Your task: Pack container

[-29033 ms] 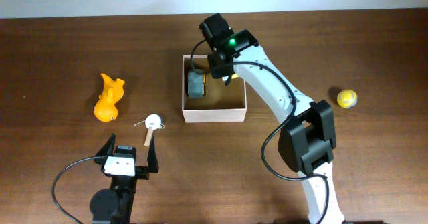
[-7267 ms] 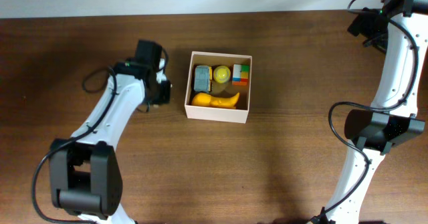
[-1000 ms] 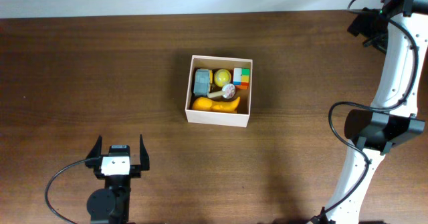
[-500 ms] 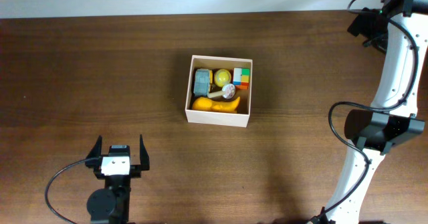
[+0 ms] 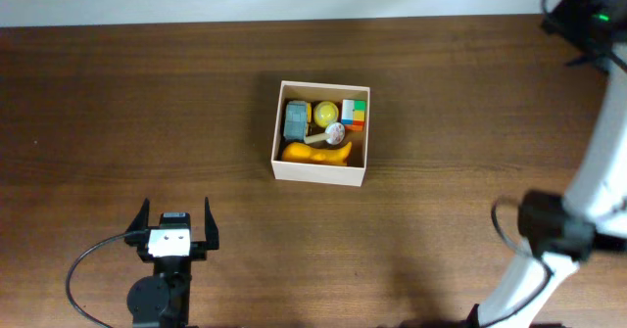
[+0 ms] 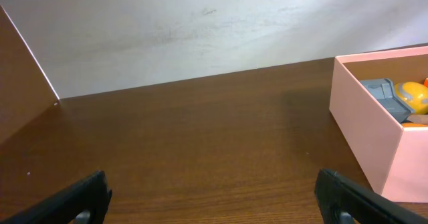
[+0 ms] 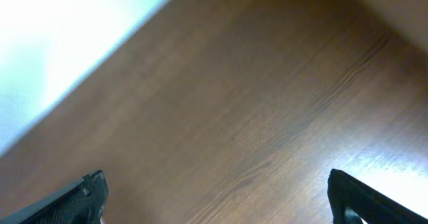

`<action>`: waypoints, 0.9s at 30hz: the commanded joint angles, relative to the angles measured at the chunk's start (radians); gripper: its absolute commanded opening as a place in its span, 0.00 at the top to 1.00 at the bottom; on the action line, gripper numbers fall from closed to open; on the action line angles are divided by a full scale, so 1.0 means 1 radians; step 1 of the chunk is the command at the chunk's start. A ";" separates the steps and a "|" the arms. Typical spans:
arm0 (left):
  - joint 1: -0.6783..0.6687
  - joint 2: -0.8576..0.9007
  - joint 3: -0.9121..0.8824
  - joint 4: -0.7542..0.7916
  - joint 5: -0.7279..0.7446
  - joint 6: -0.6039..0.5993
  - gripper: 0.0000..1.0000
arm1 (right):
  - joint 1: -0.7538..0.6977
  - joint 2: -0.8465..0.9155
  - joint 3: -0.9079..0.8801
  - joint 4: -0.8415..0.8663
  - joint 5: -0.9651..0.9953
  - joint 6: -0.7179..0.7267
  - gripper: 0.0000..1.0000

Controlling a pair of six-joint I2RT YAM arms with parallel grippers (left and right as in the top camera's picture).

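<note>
The container (image 5: 319,172), a shallow white-walled box, sits mid-table. Inside lie a grey toy (image 5: 297,119), a yellow ball (image 5: 325,111), a multicoloured cube (image 5: 354,113), an orange toy (image 5: 315,153) and a small white-headed piece (image 5: 334,130). My left gripper (image 5: 175,220) rests near the front edge, far to the left of the box, open and empty. In the left wrist view the container (image 6: 371,140) shows at the right, well ahead of the left gripper (image 6: 217,200). My right gripper (image 7: 221,200) is open over bare wood at the far right corner.
The right arm (image 5: 602,162) runs up the table's right side, with its base at the front right. A white wall (image 6: 200,30) borders the table's far edge. Dark wooden tabletop (image 5: 147,103) surrounds the box on all sides.
The right arm has swung further right and looks blurred in the overhead view. The left arm and the container's contents have stayed as they were over the last second.
</note>
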 commanded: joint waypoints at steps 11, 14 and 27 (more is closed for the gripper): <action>0.004 -0.008 -0.004 -0.001 0.011 0.010 0.01 | 0.002 -0.635 -0.634 -0.006 0.011 0.005 0.01; 0.004 -0.008 -0.004 -0.001 0.011 0.010 0.01 | 0.002 -0.795 -0.866 0.081 0.008 0.006 0.01; 0.004 -0.008 -0.004 -0.001 0.011 0.010 0.01 | 0.190 -1.419 -1.890 1.152 0.002 0.005 0.01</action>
